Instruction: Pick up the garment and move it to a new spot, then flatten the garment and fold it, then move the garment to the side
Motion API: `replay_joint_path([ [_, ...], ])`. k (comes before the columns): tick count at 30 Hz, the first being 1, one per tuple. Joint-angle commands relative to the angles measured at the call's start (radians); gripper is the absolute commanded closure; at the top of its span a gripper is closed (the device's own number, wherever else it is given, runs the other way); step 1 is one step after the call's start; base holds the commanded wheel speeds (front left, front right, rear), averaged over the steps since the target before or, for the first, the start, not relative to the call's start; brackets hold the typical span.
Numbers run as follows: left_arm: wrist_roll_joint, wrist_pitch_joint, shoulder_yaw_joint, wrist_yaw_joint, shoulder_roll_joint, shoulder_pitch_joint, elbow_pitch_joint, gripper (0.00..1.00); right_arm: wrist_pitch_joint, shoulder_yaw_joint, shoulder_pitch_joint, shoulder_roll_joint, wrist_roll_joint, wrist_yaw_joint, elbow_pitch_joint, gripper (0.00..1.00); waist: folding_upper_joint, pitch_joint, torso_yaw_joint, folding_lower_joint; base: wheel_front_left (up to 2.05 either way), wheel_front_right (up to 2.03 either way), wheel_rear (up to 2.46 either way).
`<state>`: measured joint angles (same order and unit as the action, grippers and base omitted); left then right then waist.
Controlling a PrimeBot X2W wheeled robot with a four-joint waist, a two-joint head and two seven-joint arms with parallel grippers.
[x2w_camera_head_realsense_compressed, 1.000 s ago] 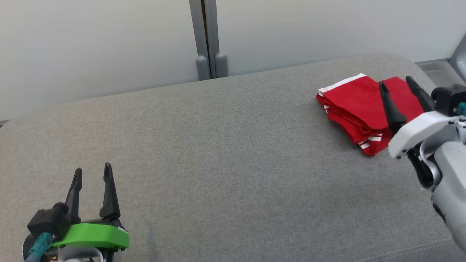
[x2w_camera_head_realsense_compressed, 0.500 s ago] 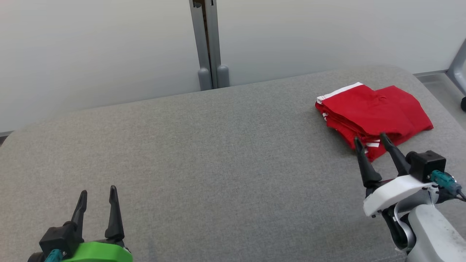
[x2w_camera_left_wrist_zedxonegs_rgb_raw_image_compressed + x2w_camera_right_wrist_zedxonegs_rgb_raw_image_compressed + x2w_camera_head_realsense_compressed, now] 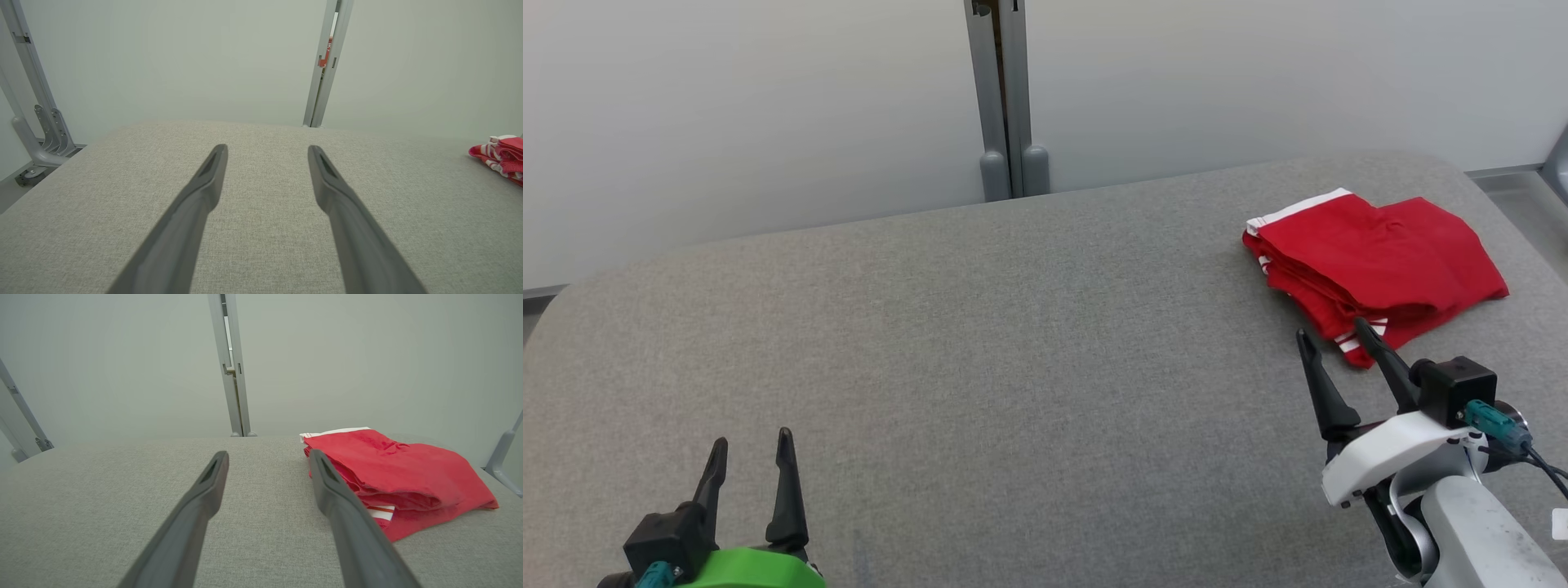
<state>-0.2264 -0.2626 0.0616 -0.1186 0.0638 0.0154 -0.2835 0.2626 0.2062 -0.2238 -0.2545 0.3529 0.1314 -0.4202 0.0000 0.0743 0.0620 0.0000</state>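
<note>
The garment [image 3: 1376, 265] is a red piece with white stripes, folded into a flat stack at the far right of the grey padded surface [image 3: 1013, 351]. It also appears in the right wrist view [image 3: 392, 477] and at the edge of the left wrist view [image 3: 502, 157]. My right gripper [image 3: 1331, 335] is open just in front of the garment's near corner, with nothing between its fingers. My left gripper [image 3: 752, 445] is open at the lower left, far from the garment and empty.
A grey metal post [image 3: 1005, 98] stands against the pale wall behind the surface. Metal frame legs [image 3: 41, 130] stand off the surface's left end. A grey frame part [image 3: 502, 457] rises past its right end.
My right gripper has pulled back off the garment toward the near side and now sits in front of it. The camera has shifted a little. The garment stays folded in place.
</note>
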Motion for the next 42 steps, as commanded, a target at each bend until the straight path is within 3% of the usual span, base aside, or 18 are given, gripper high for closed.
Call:
replay_joint_path([
  [1,0.008,-0.002,0.003,-0.003,-0.001,-0.010,-0.003,0.00,0.002,-0.005,0.006,0.003,-0.010,-0.002,-0.003,0.00,0.0000,0.000,0.001,0.0000,0.00,0.00,0.00],
  [13,0.014,-0.002,0.004,-0.008,-0.005,-0.015,-0.015,0.00,0.002,-0.005,0.015,0.015,-0.010,-0.002,-0.008,0.00,0.0000,-0.002,0.004,0.0000,0.00,0.00,0.00],
  [14,0.004,0.000,0.001,-0.006,-0.007,-0.002,-0.014,1.00,0.000,-0.004,0.001,0.015,-0.009,0.000,-0.006,1.00,0.0000,-0.002,0.004,0.0000,0.00,0.00,0.00],
  [18,-0.008,0.010,0.003,-0.006,-0.016,0.009,-0.046,1.00,-0.004,-0.002,0.029,0.030,0.000,0.000,-0.031,1.00,0.0000,-0.002,0.004,0.0000,0.00,0.00,0.00],
  [42,-0.419,0.120,0.018,-0.008,-0.014,-0.034,-0.018,1.00,-0.115,-0.098,0.053,0.081,0.376,0.000,0.034,1.00,0.0000,-0.016,-0.008,0.0000,0.00,0.00,0.00],
])
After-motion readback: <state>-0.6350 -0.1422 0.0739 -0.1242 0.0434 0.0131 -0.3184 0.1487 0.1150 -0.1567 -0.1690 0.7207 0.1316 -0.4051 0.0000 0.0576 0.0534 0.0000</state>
